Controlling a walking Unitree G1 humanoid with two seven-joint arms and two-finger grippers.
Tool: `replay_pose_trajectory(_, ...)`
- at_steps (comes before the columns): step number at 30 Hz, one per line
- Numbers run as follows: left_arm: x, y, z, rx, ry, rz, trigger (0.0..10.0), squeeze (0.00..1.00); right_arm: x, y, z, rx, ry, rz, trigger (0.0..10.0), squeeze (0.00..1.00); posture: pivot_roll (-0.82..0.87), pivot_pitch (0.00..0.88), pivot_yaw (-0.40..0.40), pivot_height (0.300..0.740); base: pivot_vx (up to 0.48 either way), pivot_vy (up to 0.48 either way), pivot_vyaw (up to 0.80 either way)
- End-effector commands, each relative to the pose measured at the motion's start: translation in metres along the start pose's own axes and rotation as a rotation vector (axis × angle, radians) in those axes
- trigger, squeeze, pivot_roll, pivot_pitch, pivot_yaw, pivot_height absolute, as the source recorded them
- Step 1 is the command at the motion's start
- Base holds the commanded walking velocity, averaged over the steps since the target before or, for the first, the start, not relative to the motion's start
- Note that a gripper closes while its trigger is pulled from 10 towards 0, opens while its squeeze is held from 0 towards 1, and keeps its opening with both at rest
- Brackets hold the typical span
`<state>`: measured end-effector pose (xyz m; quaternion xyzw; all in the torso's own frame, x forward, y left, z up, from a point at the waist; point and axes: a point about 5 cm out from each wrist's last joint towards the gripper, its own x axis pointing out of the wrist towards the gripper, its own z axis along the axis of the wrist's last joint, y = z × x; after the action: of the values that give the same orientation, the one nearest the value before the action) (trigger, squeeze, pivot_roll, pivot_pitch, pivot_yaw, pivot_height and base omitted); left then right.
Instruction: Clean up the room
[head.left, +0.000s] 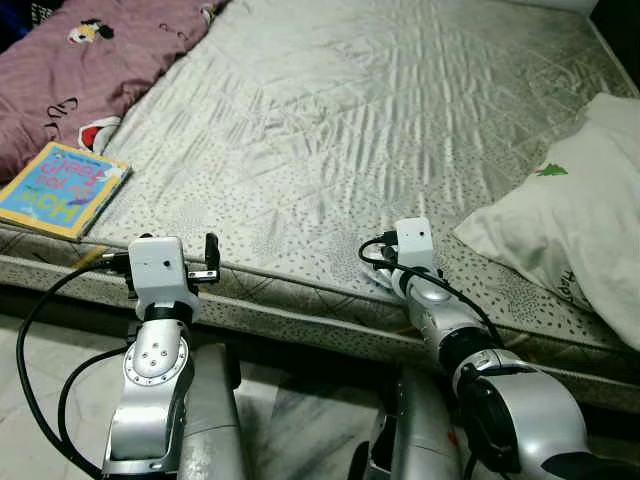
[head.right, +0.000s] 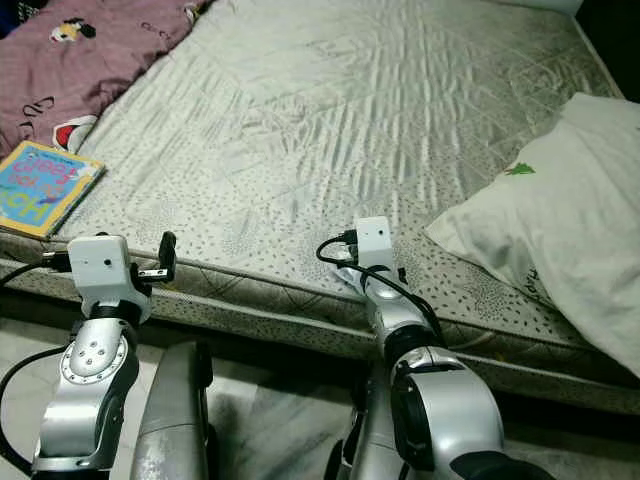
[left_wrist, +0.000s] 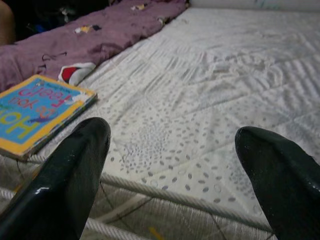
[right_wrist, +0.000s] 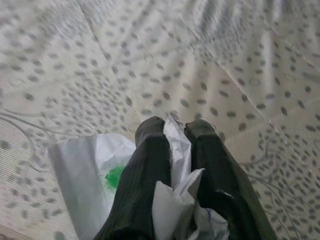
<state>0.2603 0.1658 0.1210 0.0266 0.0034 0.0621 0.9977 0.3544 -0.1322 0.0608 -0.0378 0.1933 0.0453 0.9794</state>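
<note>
Purple blanket (head.left: 70, 70) bunched at the far left of the bed, cartoon print on it; just in front of it a blue-and-yellow picture book (head.left: 62, 188) lies flat at the mattress edge, within reach of my left side. Left gripper (left_wrist: 172, 165) hovers over that edge with fingers spread wide, empty, lined up toward the bed, probably staged for the book. Middle of the mattress (head.left: 330, 110) is bare quilted cover, grey dotted pattern, lightly wrinkled. Right gripper (right_wrist: 174, 131) is pinched tight on a crumpled white wrapper (right_wrist: 95, 172) with a green mark, low at the near edge of the mattress; wrapper touches the cover, so my read is it's grasped but not lifted. White pillow (head.left: 570, 225) sits far right. Pale tile floor (head.left: 40, 350) below the bed frame.
</note>
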Motion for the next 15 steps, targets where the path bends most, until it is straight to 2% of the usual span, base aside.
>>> replay_pose_trajectory(1, 0.003, -0.004, 0.0, -0.011, -0.01, -0.019, 10.0, 0.0, -0.001, -0.003, 0.001, 0.035, -0.02, -0.002, 0.0, 0.0, 0.19, 0.0, -0.052, 0.54, 0.0, 0.0, 0.0)
replay_pose_trajectory(7, 0.007, -0.005, 0.001, -0.037, -0.025, -0.036, 10.0, 0.0, -0.004, -0.003, -0.004, 0.1, -0.04, 0.011, 0.0, 0.0, 0.17, 0.0, -0.049, 0.54, 0.0, 0.0, 0.0)
replay_pose_trajectory(9, 0.009, -0.006, 0.0, -0.042, -0.024, -0.041, 10.0, 0.0, -0.009, 0.002, -0.004, 0.167, -0.1, 0.053, 0.0, 0.0, 0.15, 0.0, -0.049, 0.54, 0.0, 0.0, 0.0)
replay_pose_trajectory(11, 0.009, -0.007, -0.001, -0.043, -0.023, -0.043, 10.0, 0.0, -0.012, 0.004, -0.003, 0.184, -0.126, 0.072, 0.0, 0.0, 0.15, 0.0, -0.049, 0.54, 0.0, 0.0, 0.0)
replay_pose_trajectory(13, 0.01, -0.009, -0.001, -0.039, -0.026, -0.045, 10.0, 0.0, -0.017, 0.007, -0.003, 0.203, -0.154, 0.092, 0.0, 0.0, 0.15, 0.0, -0.049, 0.54, 0.0, 0.0, 0.0)
replay_pose_trajectory(14, 0.011, -0.012, -0.003, -0.029, -0.024, -0.054, 10.0, 0.0, -0.035, 0.014, -0.001, 0.165, -0.229, 0.169, 0.0, 0.0, 0.12, 0.0, -0.032, 0.54, 0.0, 0.0, 0.0)
replay_pose_trajectory(15, 0.011, -0.012, -0.003, -0.029, -0.024, -0.054, 10.0, 0.0, -0.035, 0.014, -0.001, 0.165, -0.229, 0.169, 0.0, 0.0, 0.12, 0.0, -0.032, 0.54, 0.0, 0.0, 0.0)
